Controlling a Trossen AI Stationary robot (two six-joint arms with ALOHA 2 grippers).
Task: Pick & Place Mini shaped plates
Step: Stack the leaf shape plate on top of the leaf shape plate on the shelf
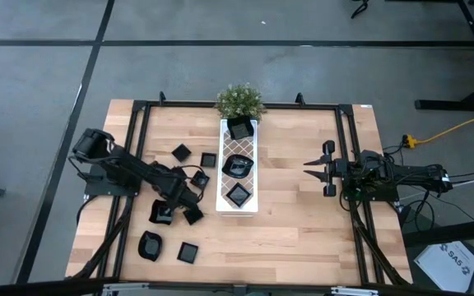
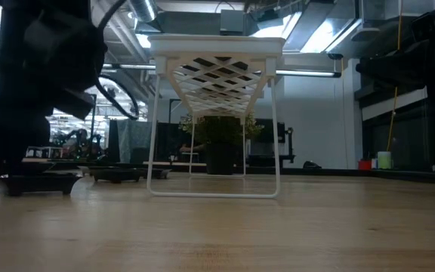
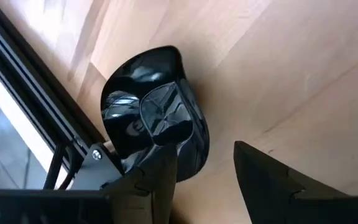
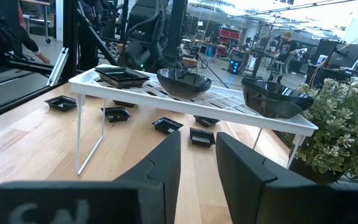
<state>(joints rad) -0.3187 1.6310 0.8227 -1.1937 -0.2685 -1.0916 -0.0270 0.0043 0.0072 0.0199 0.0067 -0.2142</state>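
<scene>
plates first: three black mini shaped plates already sit on the white lattice tray (image 1: pixel 239 175) at the centre of the high view, and we count about six more loose on the wooden table (image 1: pixel 303 230) in the lower left of the frame. our left gripper (image 1: pixel 189 200) is low among them, just left of the tray's lower end, and in the left wrist view its fingers (image 3: pixel 160 183) stand spread apart with a glossy wavy-rimmed plate (image 3: pixel 157 127) lying on the wood just ahead, nothing between them. we read this as the reach for a fresh pick: jaws wide, plate lined up but not gripped. next we need to slide one finger inside the rim and one outside, pinch the edge, lift clear, then swing across to a free spot on the tray. our right gripper (image 1: pixel 313 165) waits at the right of the frame, fingers (image 4: pixel 166 163) a little apart and empty, pointing at the tray and the potted plant (image 1: pixel 239 100).
</scene>
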